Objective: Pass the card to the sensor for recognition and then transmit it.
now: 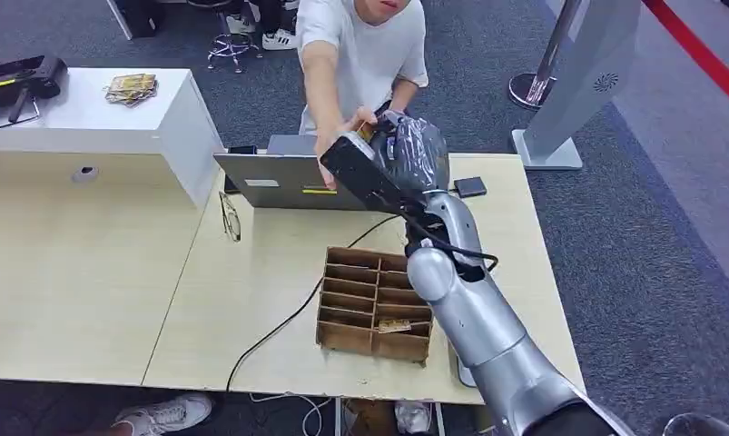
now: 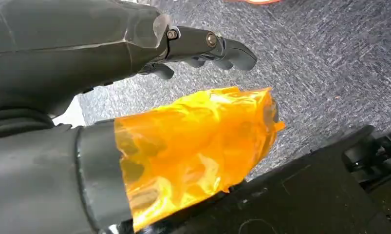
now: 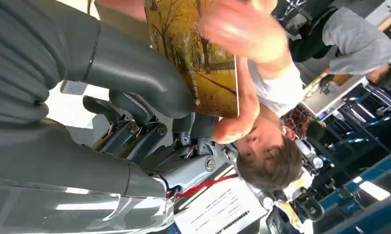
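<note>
My right hand (image 1: pixel 406 150), wrapped in clear film, is raised over the far edge of the wooden table (image 1: pixel 251 272), towards a person in a white shirt (image 1: pixel 360 54). It holds the card (image 3: pixel 198 53), which bears a yellow autumn-tree picture, under its thumb (image 3: pixel 135 63). The person's hand (image 3: pixel 242 29) is on the card's far end; in the head view that hand (image 1: pixel 342 136) meets mine, and a sliver of the card (image 1: pixel 368 132) shows. My left hand (image 2: pixel 203 46) hangs over grey carpet with fingers extended, nothing in them, and orange film around its thumb (image 2: pixel 193 146).
An open laptop (image 1: pixel 288 182) stands at the table's far edge, with glasses (image 1: pixel 230 216) to its left. A small black flat device (image 1: pixel 470 187) lies at the far right. A cardboard divider box (image 1: pixel 374 304) holds a card (image 1: pixel 394 324). A black cable (image 1: pixel 288 318) crosses the table.
</note>
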